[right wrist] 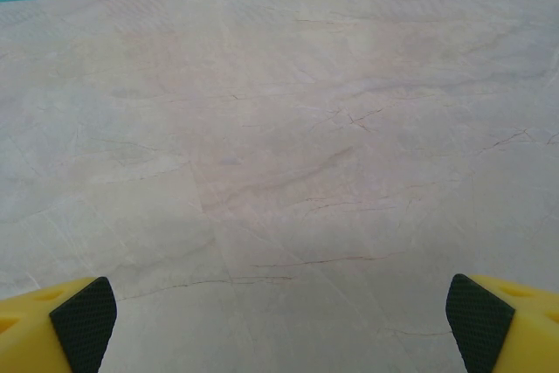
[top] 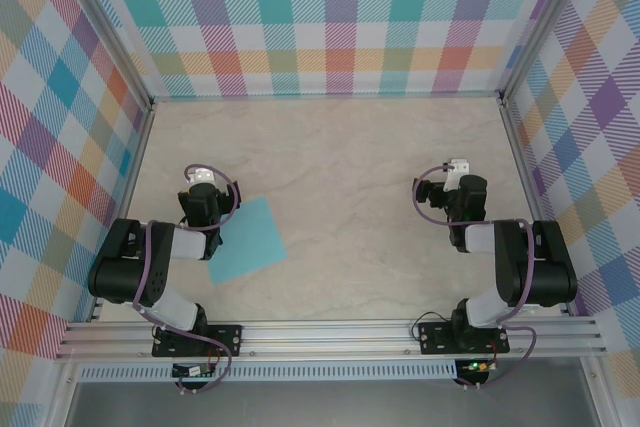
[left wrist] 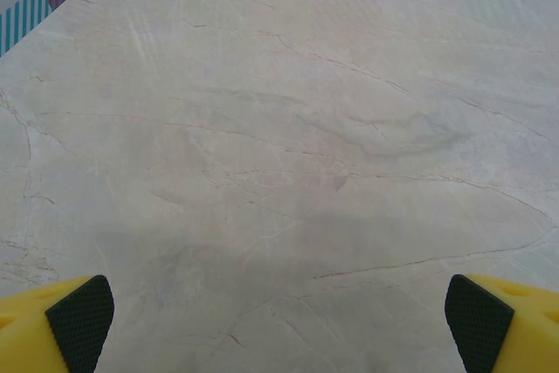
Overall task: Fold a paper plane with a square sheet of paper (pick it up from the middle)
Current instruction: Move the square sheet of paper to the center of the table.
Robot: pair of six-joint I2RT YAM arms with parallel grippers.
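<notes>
Left end effector (top: 203, 177): fingers spread wide, clamped on nothing, parked near the left edge of the table (top: 350, 137). Confirmed from its own wrist, with black pads (left wrist: 80, 321) far apart at the bottom corners and bare marbled surface between them. Right end effector (top: 457, 169): likewise parted wide and empty, toward the right edge, well apart from the paper, with the same bare surface between its pads (right wrist: 83, 321).

Square sheet of paper (top: 250, 239): lying flat toward the near-left corner of the table, turned slightly askew, just beside the left arm and a little nearer than the left end effector. Teal, plain, full square outline as far as visible.

Judged progress: at the very start. No pickup from the middle yet, no fold made, no dart shape anywhere. Left to do, by that reading: reach the sheet, lift it at its middle, then every crease of the plane.

Hard to make out: the left side of the sheet, covered by the left arm's forearm and purple cable, so that corner cannot be checked. Faint creases, if any, too fine to tell from above. Both end effectors are raised off the table. Arm and paper do not touch.
</notes>
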